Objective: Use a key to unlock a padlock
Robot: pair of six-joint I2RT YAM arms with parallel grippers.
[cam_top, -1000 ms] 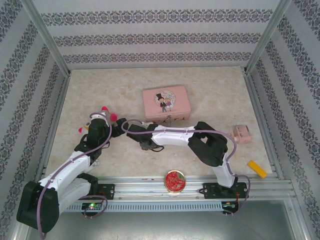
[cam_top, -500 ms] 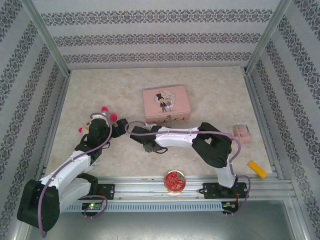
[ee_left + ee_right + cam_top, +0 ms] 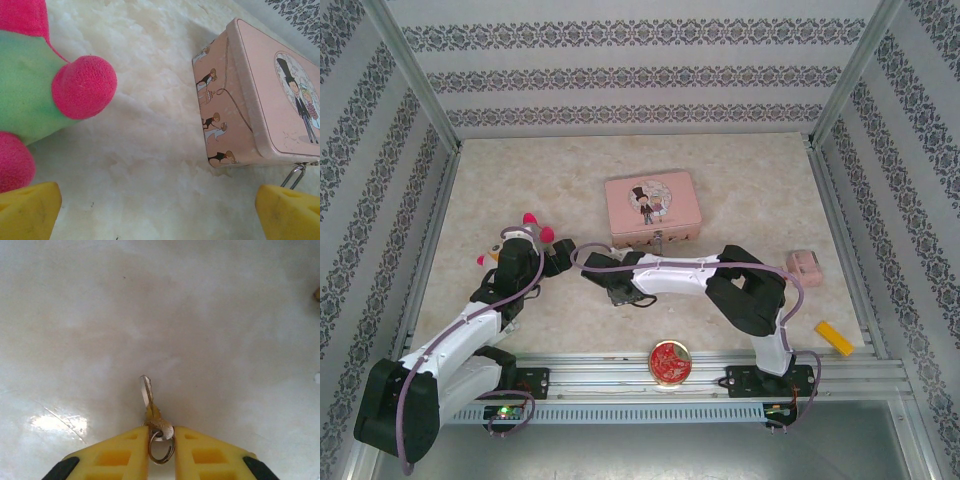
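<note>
Marbled worktop (image 3: 225,315): right jaws pinch the key (image 3: 148,397) by its head, blade pointing straight ahead of them; left jaws spread wide, padlock (image 3: 295,175) shackle just ahead of one tip.

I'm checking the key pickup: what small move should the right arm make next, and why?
Probably lift a little, straight up. The right gripper has its fingers seemingly closed on the key at its ring end, while the blade lies on the table; a short lift would test the grip.
</note>
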